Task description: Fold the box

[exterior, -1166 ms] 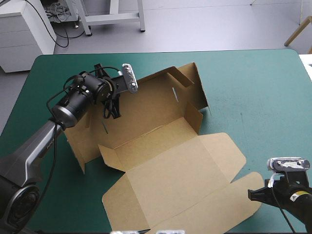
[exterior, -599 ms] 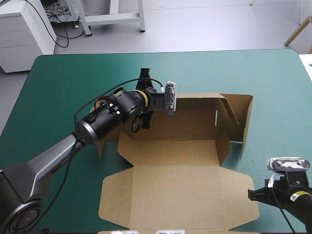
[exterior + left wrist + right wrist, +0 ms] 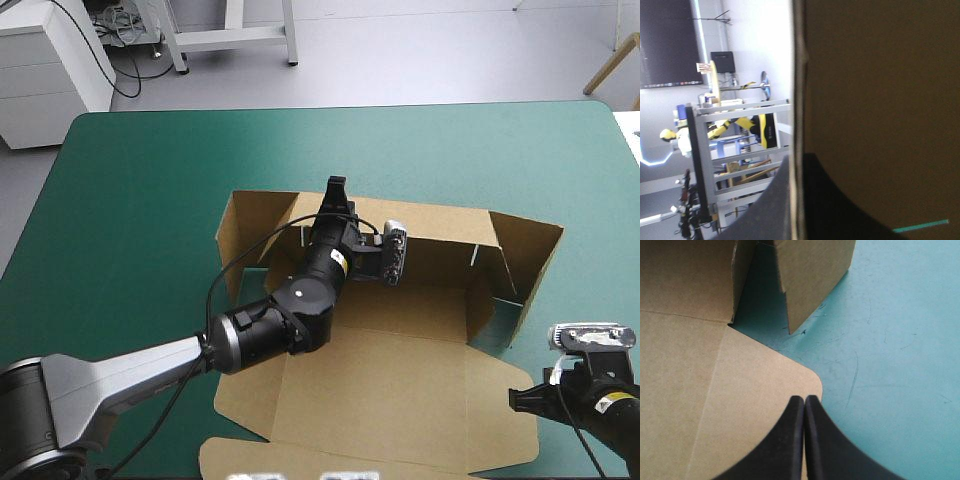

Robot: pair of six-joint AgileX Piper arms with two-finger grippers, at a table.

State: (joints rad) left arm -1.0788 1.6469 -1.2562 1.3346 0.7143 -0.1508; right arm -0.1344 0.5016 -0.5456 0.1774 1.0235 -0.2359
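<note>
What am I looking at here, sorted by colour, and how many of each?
Brown: 1, the box
Black: 2, the left gripper, clamped on the box's rear wall, and the right gripper, shut at a flat flap's corner
Teal-green: 1, the table cover
Total: 4

Count: 1 box [image 3: 400,370], 2 grippers (left gripper [image 3: 337,185] at box's 11 o'clock, right gripper [image 3: 804,399] at 4), 1 table [image 3: 140,170].

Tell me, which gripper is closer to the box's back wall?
Left. The left gripper pinches the back wall by its top edge. The right gripper, shut, sits at a rounded corner of the flat lid, well short of that wall.
</note>
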